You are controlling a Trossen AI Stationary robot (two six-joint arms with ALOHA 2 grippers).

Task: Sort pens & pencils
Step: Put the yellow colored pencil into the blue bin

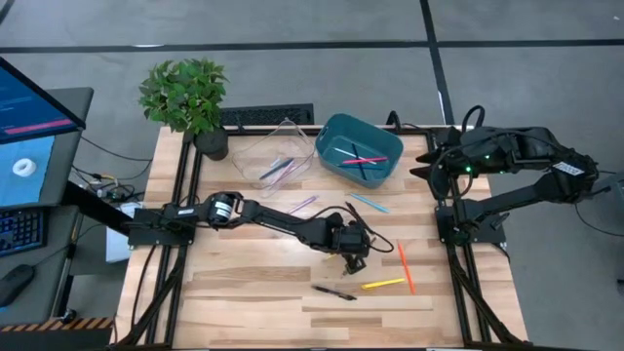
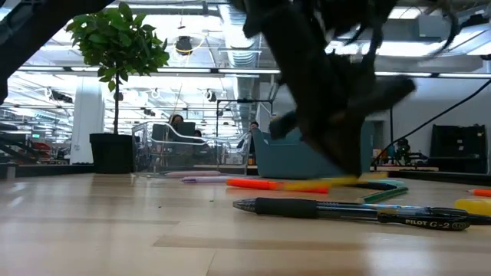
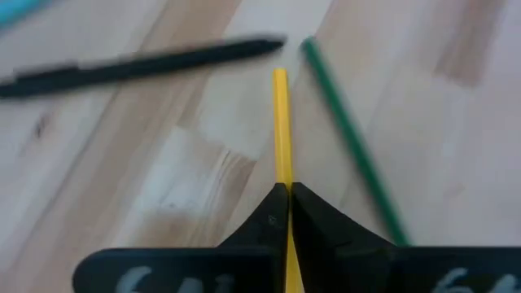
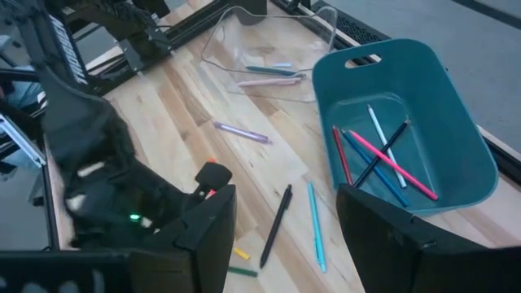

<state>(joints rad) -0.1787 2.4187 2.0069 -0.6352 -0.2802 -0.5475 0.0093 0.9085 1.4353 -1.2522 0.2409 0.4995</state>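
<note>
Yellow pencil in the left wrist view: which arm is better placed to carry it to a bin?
Left. The left gripper is shut on the yellow pencil. The right gripper is open, holds nothing, and sits back near the teal bin.

**Workshop around a wooden table**

A pale wood-plank table [image 1: 253,283] stands on a grey floor [image 1: 292,24] crossed by dark lines. A potted plant [image 1: 185,97] sits at the table's far left corner. Left of the table, a desk holds a lit monitor [image 1: 29,127], a keyboard [image 1: 19,229] and a mouse [image 1: 15,283]. In the low view the room beyond is open and bright, with ceiling strip lights [image 2: 153,70], exposed ducts [image 2: 230,54], a white column [image 2: 86,115] and people [image 2: 177,123] seated far back.
</note>
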